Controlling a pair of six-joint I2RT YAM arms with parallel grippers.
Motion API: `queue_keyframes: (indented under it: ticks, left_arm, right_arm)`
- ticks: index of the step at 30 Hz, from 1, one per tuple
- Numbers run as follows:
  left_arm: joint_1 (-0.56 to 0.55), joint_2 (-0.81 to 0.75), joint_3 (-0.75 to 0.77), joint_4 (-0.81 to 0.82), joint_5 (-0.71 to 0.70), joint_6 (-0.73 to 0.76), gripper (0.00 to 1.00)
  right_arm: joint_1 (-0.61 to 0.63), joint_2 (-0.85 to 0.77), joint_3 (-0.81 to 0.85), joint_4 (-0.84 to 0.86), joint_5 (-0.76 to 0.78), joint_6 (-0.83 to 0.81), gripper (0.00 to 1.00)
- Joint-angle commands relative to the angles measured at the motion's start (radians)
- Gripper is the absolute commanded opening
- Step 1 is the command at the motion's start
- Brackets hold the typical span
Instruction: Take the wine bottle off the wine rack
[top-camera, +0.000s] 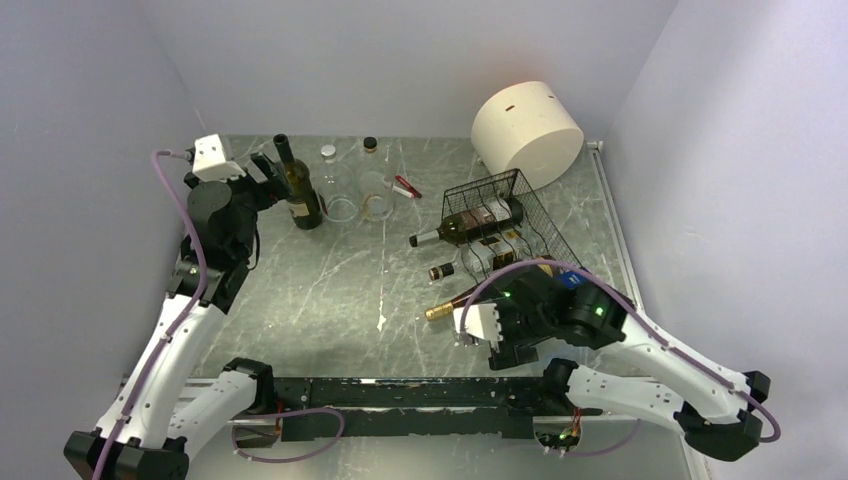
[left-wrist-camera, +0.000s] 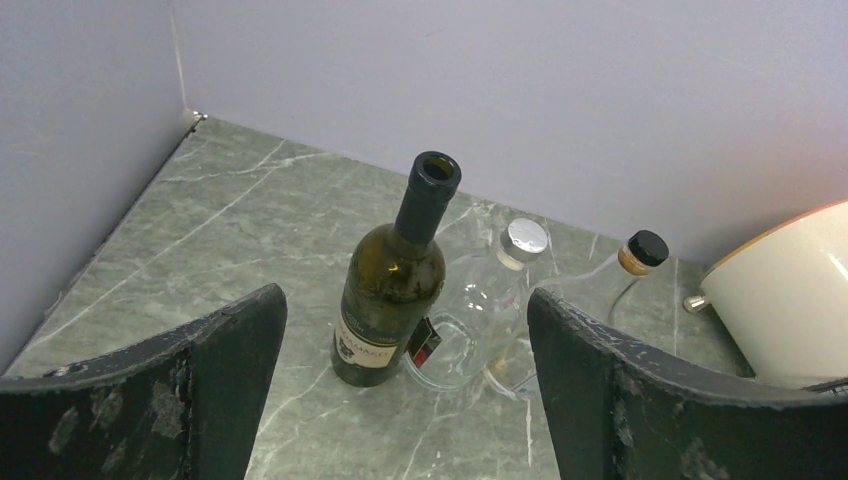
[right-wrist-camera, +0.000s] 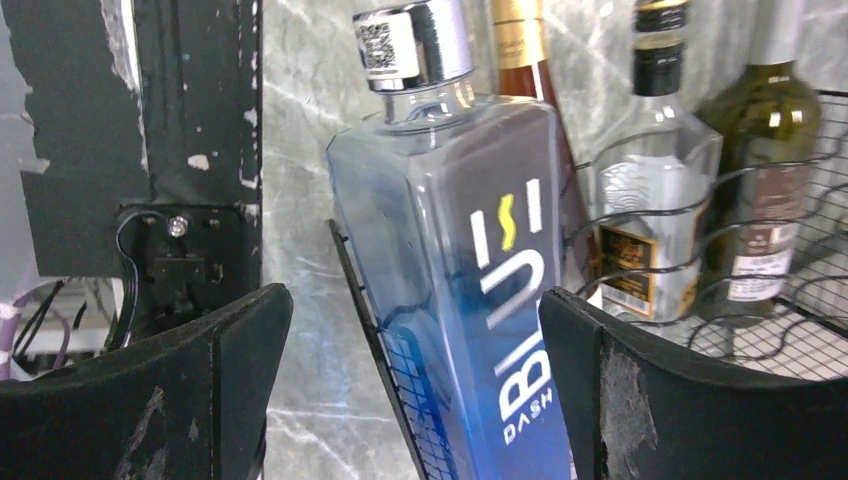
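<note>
Grey-green marble table (top-camera: 330, 290) with white veins, boxed in by plain pale walls; the wine rack (top-camera: 535, 215) sits on the right half, still loaded.

The dark green wine bottle (top-camera: 478, 225) lies in the rack's far row, neck poking out left, label too small to read. The right gripper (right-wrist-camera: 410, 310) is spread wide around a blue bottle (right-wrist-camera: 470, 250) printed "BLU" over "DASH", with a QR sticker on its silver cap; it is not clamped. The left gripper (left-wrist-camera: 405, 310) is also spread, empty, facing an upright open green bottle (left-wrist-camera: 392, 290) beside 2 clear glass bottles (left-wrist-camera: 525, 238). A cream cylinder (top-camera: 527, 133) lies behind the rack.
</note>
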Motion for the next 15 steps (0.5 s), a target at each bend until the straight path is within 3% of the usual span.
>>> queue_keyframes:
  ticks: [1, 7, 15]
  left_arm:
    - [0.008, 0.016, 0.045, -0.003, 0.039, -0.017, 0.94]
    - [0.006, 0.008, 0.038, 0.008, 0.070, -0.023, 0.94]
    - [0.006, 0.028, 0.059, -0.015, 0.095, -0.039, 0.94]
  right_arm:
    - [0.000, 0.054, -0.041, 0.024, 0.027, -0.041, 1.00]
    - [-0.001, 0.050, -0.095, 0.160, 0.097, -0.060, 1.00]
    - [0.000, 0.107, -0.142, 0.221, 0.131, -0.047, 1.00]
